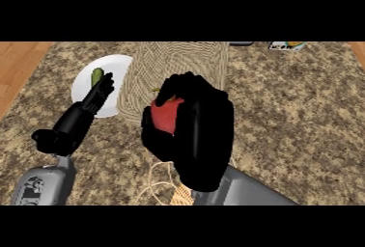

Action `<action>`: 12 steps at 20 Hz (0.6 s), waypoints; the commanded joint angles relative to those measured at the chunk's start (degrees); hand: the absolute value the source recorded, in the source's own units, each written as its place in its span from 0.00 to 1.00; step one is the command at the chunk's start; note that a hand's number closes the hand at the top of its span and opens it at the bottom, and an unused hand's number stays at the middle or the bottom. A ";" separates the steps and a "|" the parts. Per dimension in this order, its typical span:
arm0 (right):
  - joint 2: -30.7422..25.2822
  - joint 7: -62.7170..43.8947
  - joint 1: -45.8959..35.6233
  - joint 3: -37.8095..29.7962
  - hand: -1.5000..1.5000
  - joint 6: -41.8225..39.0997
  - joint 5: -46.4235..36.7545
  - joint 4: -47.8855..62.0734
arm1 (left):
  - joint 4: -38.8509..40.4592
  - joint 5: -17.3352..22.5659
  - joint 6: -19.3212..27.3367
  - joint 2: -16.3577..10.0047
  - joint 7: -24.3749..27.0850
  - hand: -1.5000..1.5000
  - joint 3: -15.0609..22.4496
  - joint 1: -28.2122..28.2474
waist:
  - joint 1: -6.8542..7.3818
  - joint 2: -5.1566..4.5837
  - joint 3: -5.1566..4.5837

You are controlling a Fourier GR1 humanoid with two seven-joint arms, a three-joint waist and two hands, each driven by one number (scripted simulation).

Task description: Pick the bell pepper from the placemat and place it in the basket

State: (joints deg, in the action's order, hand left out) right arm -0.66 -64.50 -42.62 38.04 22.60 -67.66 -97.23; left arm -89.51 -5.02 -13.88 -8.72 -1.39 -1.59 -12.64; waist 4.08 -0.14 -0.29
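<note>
A red bell pepper point(165, 115) shows between the curled fingers and thumb of my right hand point(196, 132), which is shut on it and held above the near end of the striped beige placemat point(178, 60). The hand hides most of the pepper. Only a bit of the wicker basket point(178, 194) shows at the lower edge, under my right forearm. My left hand point(96, 96) stands open at the left with straight fingers pointing up over a white plate.
A white plate point(114, 67) with a green vegetable point(97, 75) lies left of the placemat. The counter is speckled brown stone, with a wooden strip point(18, 67) along its left edge. Small objects point(285, 45) sit at the far right edge.
</note>
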 commanded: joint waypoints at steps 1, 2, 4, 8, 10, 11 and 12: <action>0.62 -11.73 -11.91 -7.31 1.00 2.12 1.92 7.11 | -0.10 0.61 -1.37 -0.90 0.22 0.50 -0.15 -0.47 | 0.59 -0.17 0.06; 0.62 -13.62 -13.07 -6.55 1.00 1.20 2.95 8.33 | 2.39 0.87 -1.15 -1.50 1.01 0.50 -1.68 -0.98 | -0.38 -0.20 0.05; 0.63 -13.66 -16.71 -9.27 1.00 1.97 3.67 13.43 | -0.03 0.21 -0.40 0.57 0.12 0.50 0.64 -0.31 | -0.02 -0.09 0.11; 0.63 -13.02 -18.74 -8.82 1.00 4.31 8.40 19.18 | -1.63 -0.70 0.72 1.09 -0.81 0.50 1.11 1.20 | -0.88 0.01 0.21; 0.63 -11.38 -17.53 -8.09 1.00 8.45 9.47 23.72 | 0.91 0.01 0.08 -1.06 -0.51 0.50 -1.45 -1.68 | -1.07 -0.36 0.19; 0.63 -10.80 -18.79 -7.63 1.00 8.96 9.75 25.38 | -1.62 0.24 -0.56 -0.35 -0.30 0.50 -0.09 1.67 | -1.01 -0.12 0.21; 0.63 -8.24 -18.94 -9.44 1.00 9.03 11.09 25.73 | -2.00 0.36 -0.54 -0.62 1.32 0.50 -0.68 3.47 | -1.44 -0.08 0.22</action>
State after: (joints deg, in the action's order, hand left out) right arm -0.52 -65.45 -59.20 29.43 26.40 -59.45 -76.32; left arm -90.16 -4.89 -14.00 -8.95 -1.51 -1.98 -11.93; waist 3.22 -0.29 -0.11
